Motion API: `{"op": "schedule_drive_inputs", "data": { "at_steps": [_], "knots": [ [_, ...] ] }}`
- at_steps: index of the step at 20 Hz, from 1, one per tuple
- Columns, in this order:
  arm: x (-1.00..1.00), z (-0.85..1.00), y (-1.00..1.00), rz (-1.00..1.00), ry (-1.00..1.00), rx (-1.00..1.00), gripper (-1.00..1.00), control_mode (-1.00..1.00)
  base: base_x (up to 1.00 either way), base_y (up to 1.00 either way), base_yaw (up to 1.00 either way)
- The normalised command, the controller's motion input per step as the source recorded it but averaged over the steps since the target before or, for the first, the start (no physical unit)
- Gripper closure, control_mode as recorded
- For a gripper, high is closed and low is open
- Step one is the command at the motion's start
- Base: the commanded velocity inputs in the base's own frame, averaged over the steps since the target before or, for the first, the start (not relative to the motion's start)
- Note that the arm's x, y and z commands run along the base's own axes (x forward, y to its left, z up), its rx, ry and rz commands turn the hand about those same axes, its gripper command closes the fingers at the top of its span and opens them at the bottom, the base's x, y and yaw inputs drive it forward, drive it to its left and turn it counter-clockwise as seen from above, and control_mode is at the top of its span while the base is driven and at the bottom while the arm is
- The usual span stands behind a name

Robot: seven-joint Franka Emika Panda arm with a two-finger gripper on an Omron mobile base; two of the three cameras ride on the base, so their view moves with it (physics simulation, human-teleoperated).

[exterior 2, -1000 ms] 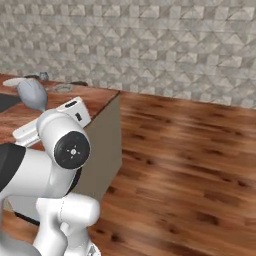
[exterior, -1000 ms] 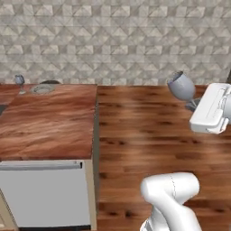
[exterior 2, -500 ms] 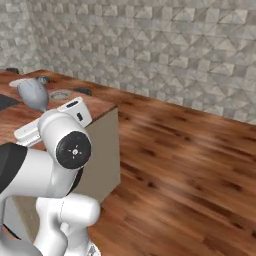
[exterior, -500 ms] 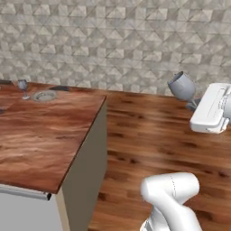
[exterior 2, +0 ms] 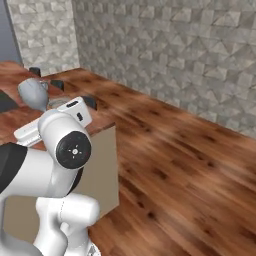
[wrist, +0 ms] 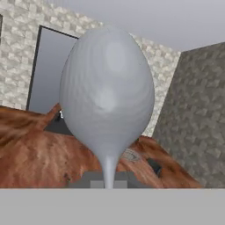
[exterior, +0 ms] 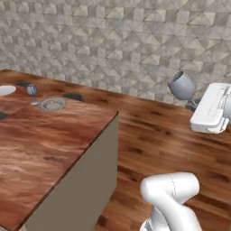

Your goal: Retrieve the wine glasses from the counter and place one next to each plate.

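Left base view is showing, at its far left edge, a plain white round plate lying on the reddish-brown wood-grain desk. Just right of it a second small blue-grey stemmed goblet is standing upright, and beside that a grey metallic ringed plate is resting flat. Two dark chair backs are standing behind the desk's far edge, one left of the small goblet and one right of it.

Over at the upper right of the frame, the translucent blue-grey wine glass is riding in the air, tilted, well apart from the desk. In the hand view its rounded bowl is looming large, and the fingers are pinching its thin stem from both sides.

Compared with a second ago, the whole scene is sliding across both base views while the carried glass is keeping its place in the frame. That is the base driving and turning, not the things moving. The desk corner is now coming closer, and the white plate is coming into sight.

Judging by this, the carry is under way: one glass is held and heading for a plate, while the other is already standing between the two plates.
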Motion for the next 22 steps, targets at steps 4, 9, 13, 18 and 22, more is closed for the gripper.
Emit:
{"op": "schedule_drive_inputs", "data": {
  "at_steps": [4, 9, 13, 18, 22],
  "knots": [
    [0.00, 0.00, 0.00, 0.00, 0.00, 0.00, 1.00, 1.00, 1.00, -0.97, 0.41],
    [0.00, 0.00, 0.00, 0.00, 0.00, 0.00, 1.00, 1.00, 1.00, -1.00, 0.37],
    [0.00, 0.00, 0.00, 0.00, 0.00, 0.00, 1.00, 1.00, 1.00, -1.00, 0.35],
    [0.00, 0.00, 0.00, 0.00, 0.00, 0.00, 1.00, 1.00, 1.00, -1.00, 0.37],
    [0.00, 0.00, 0.00, 0.00, 0.00, 0.00, 1.00, 1.00, 1.00, -0.97, 0.43]
  ]
}}
